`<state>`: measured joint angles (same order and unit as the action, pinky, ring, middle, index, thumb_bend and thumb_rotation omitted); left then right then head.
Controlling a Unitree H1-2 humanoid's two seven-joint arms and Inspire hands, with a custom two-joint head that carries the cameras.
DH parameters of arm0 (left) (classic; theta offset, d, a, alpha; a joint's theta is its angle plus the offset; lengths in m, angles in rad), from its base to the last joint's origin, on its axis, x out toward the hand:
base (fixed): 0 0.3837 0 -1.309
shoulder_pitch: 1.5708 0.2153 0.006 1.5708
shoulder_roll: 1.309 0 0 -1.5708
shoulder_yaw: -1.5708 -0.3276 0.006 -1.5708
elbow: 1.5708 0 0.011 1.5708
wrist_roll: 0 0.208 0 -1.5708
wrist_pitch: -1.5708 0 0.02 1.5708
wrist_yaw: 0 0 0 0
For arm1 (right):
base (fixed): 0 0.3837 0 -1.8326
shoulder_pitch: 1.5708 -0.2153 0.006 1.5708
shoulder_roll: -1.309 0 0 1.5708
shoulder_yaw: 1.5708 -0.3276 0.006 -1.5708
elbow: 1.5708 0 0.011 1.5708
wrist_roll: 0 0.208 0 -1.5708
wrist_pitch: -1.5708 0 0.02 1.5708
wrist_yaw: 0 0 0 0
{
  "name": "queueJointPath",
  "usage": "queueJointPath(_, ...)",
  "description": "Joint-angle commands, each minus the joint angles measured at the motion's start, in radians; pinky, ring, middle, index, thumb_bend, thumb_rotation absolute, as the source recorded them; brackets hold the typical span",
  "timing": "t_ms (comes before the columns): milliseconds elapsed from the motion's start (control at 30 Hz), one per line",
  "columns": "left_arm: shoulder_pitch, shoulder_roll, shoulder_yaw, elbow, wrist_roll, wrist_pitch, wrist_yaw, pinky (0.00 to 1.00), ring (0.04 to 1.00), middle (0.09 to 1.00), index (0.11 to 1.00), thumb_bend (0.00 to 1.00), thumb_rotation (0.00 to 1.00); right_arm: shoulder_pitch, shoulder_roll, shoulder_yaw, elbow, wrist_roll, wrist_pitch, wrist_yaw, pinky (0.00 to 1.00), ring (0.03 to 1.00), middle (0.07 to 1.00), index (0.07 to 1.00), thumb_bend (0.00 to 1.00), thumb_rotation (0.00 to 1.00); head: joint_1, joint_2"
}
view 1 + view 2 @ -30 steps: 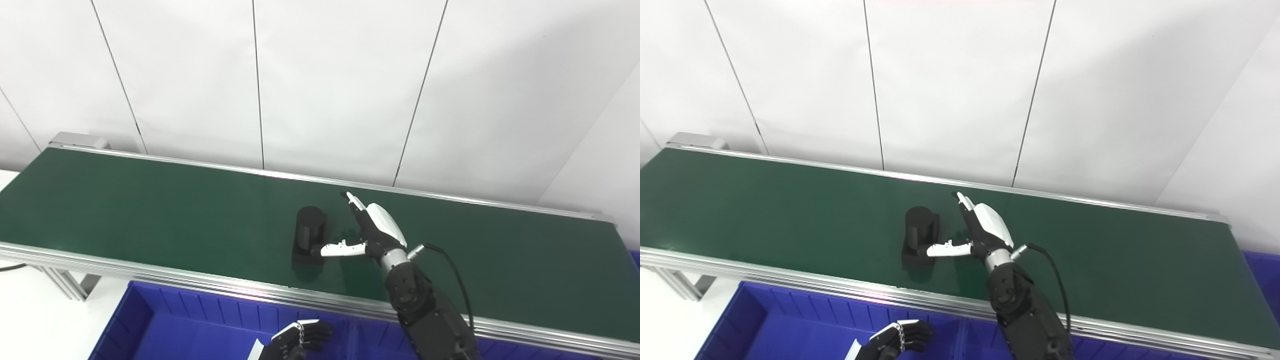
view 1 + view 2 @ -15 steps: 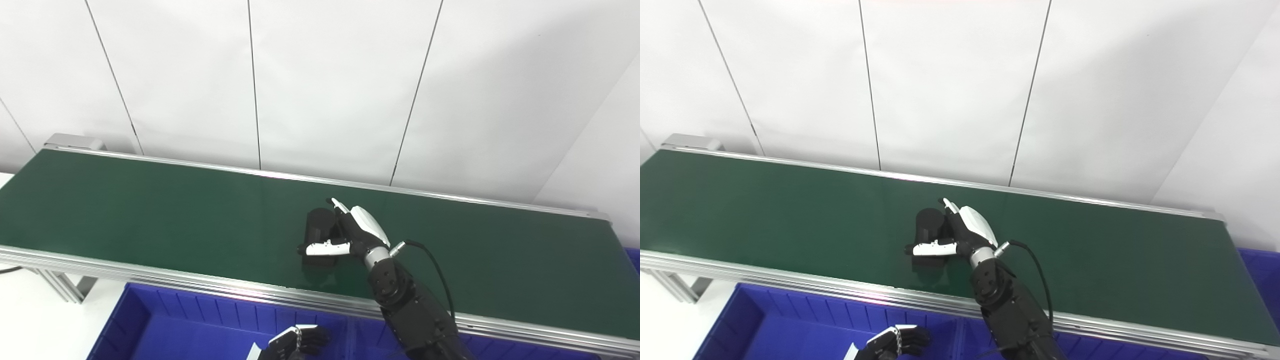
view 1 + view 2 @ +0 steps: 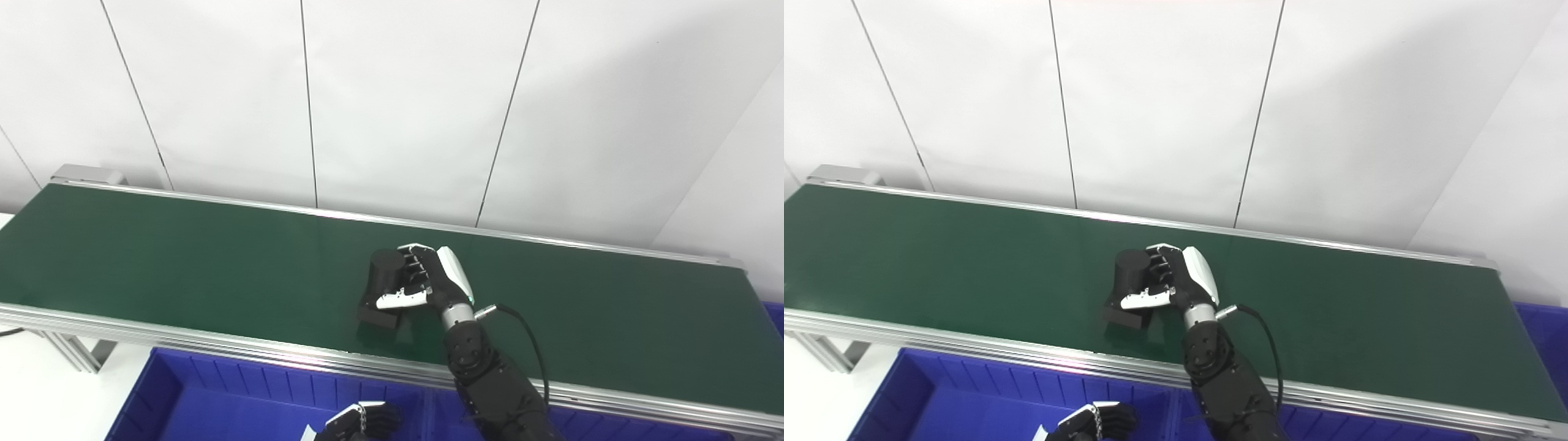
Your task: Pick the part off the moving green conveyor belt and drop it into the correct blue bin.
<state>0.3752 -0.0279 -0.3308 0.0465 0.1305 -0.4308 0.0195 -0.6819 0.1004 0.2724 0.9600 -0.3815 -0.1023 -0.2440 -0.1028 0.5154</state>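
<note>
Our right hand [image 3: 429,282] has its fingers wrapped round the black cylindrical part [image 3: 383,285] mid-belt on the green conveyor belt [image 3: 184,257]. We should grip firmly, then lift toward the blue bin [image 3: 202,398] at seven o'clock.

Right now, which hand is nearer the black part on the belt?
Right. The right hand is wrapped around the black part on the belt. The left hand is low over the blue bin, well short of the part.
</note>
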Motion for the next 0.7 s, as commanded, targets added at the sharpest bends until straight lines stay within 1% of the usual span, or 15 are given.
queueJointPath(0, 0.001, -0.035, -0.028, -0.04, -0.006, -0.034, -0.012, 0.66, 0.684, 0.689, 0.679, 0.59, 1.0, -0.019, 0.009, 0.0, -0.009, -0.009, -0.026, -0.034, 0.31, 0.397, 0.506, 0.503, 0.51, 0.0, 0.0, 0.001)
queueJointPath(67, -0.004, -0.035, -0.024, -0.034, -0.022, -0.035, -0.019, 0.67, 0.69, 0.693, 0.681, 0.59, 1.0, -0.017, 0.008, 0.006, -0.004, -0.021, -0.025, -0.06, 0.33, 0.421, 0.54, 0.482, 0.51, 0.0, -0.002, 0.0)
queueJointPath(133, -0.011, -0.031, -0.02, -0.026, -0.034, -0.034, -0.025, 0.68, 0.694, 0.695, 0.681, 0.63, 0.99, -0.014, 0.006, 0.012, 0.006, -0.031, -0.035, -0.089, 0.33, 0.445, 0.554, 0.464, 0.51, 0.0, -0.006, -0.001)
queueJointPath(167, -0.014, -0.029, -0.018, -0.024, -0.035, -0.033, -0.028, 0.69, 0.703, 0.703, 0.685, 0.66, 1.0, -0.012, 0.005, 0.014, 0.011, -0.033, -0.042, -0.1, 0.58, 0.447, 0.524, 0.475, 0.51, 0.0, -0.006, -0.001)
queueJointPath(200, -0.017, -0.029, -0.015, -0.02, -0.039, -0.035, -0.027, 0.68, 0.702, 0.702, 0.683, 0.66, 0.99, -0.008, 0.004, 0.013, 0.016, -0.032, -0.054, -0.113, 0.57, 0.437, 0.522, 0.478, 0.51, 0.0, -0.009, -0.002)
queueJointPath(267, -0.022, -0.026, -0.011, -0.015, -0.043, -0.037, -0.029, 0.68, 0.697, 0.698, 0.68, 0.64, 0.99, -0.002, 0.003, 0.008, 0.023, -0.026, -0.072, -0.13, 0.5, 0.426, 0.528, 0.479, 0.51, 0.0, -0.013, -0.002)
queueJointPath(333, -0.027, -0.024, -0.009, -0.012, -0.051, -0.038, -0.032, 0.67, 0.69, 0.692, 0.678, 0.63, 1.0, 0.001, 0.004, 0.002, 0.028, -0.019, -0.086, -0.138, 0.41, 0.437, 0.541, 0.478, 0.5, 0.0, -0.016, -0.004)
queueJointPath(367, -0.031, -0.021, -0.007, -0.009, -0.052, -0.039, -0.034, 0.67, 0.687, 0.69, 0.677, 0.63, 1.0, 0.004, 0.005, -0.005, 0.029, -0.013, -0.099, -0.148, 0.38, 0.441, 0.546, 0.478, 0.49, 0.0, -0.017, -0.004)
queueJointPath(467, -0.04, -0.011, -0.006, -0.002, -0.057, -0.038, -0.036, 0.67, 0.686, 0.691, 0.68, 0.61, 1.0, 0.012, 0.004, -0.014, 0.028, -0.011, -0.12, -0.17, 0.38, 0.477, 0.5, 0.478, 0.5, 0.0, -0.021, -0.003)
queueJointPath(600, -0.05, 0.0, -0.003, 0.0, -0.062, -0.038, -0.04, 0.65, 0.683, 0.693, 0.684, 0.61, 1.0, 0.033, -0.003, -0.021, 0.0, -0.003, -0.144, -0.188, 0.4, 0.469, 0.495, 0.477, 0.5, 0.0, -0.032, 0.003)
queueJointPath(667, -0.054, 0.007, -0.001, -0.001, -0.059, -0.039, -0.042, 0.66, 0.688, 0.698, 0.688, 0.6, 1.0, 0.054, -0.007, -0.032, -0.035, 0.007, -0.163, -0.191, 0.39, 0.472, 0.495, 0.477, 0.5, 0.0, -0.041, 0.009)
